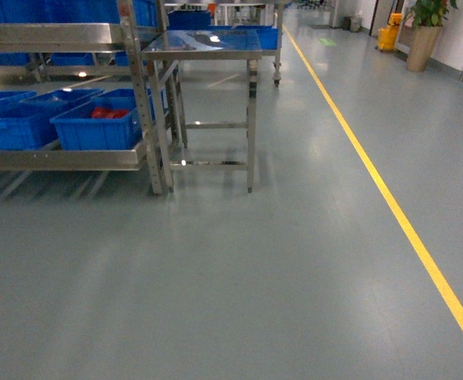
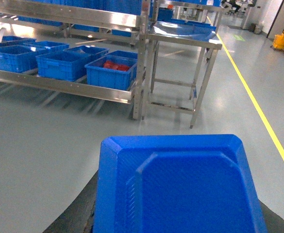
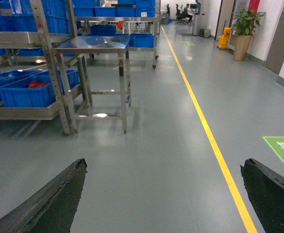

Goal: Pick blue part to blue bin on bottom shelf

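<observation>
The blue part (image 2: 180,184), a blue block with chamfered corners, fills the bottom of the left wrist view. My left gripper (image 2: 175,218) is shut on it, and one dark finger (image 2: 78,213) shows at its left side. Far off to the left, the bottom shelf (image 2: 59,85) carries several blue crates. A blue bin (image 2: 61,65) with nothing showing in it stands beside a like crate (image 2: 111,73) holding red packets. My right gripper (image 3: 163,199) hangs open over bare floor, with its fingers (image 3: 54,204) wide apart. The head view shows neither gripper.
A steel table (image 1: 207,49) stands right of the rack post (image 1: 142,95). A yellow floor line (image 1: 373,174) runs down the aisle. A potted plant (image 1: 425,32) and a yellow mop bucket (image 1: 388,36) stand at the far right. Grey floor lies between me and the rack.
</observation>
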Robot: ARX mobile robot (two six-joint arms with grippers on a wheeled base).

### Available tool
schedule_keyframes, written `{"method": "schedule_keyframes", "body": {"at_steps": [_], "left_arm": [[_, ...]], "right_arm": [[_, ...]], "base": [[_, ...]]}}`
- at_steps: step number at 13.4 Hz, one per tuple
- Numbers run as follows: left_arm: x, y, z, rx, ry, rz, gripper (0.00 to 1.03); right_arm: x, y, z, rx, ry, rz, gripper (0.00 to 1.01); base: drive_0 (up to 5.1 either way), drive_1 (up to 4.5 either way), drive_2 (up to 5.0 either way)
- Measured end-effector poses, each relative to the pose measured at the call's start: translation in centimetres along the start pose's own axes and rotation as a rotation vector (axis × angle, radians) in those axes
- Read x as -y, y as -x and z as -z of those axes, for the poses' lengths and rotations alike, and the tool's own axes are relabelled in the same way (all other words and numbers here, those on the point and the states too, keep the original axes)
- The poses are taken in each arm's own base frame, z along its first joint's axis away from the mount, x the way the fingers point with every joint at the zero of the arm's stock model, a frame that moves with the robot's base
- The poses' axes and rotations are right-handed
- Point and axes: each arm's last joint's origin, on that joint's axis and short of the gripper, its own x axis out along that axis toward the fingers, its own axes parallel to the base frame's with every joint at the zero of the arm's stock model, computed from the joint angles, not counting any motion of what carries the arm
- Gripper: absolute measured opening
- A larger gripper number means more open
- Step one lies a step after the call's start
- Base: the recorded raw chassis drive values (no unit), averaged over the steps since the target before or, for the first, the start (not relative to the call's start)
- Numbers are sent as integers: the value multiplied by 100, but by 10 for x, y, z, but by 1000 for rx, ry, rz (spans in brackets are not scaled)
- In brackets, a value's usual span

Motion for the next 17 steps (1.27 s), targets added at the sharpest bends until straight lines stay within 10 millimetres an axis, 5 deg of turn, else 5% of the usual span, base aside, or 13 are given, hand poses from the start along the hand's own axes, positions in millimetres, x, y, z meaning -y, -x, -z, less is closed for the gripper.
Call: {"method": "schedule_keyframes", "body": {"at_steps": [17], "left_arm": [[0,0,0,0,0,0,43]], "right_arm": [[0,0,0,2,0,0,98]], "base": [[-1,406,-409]]}}
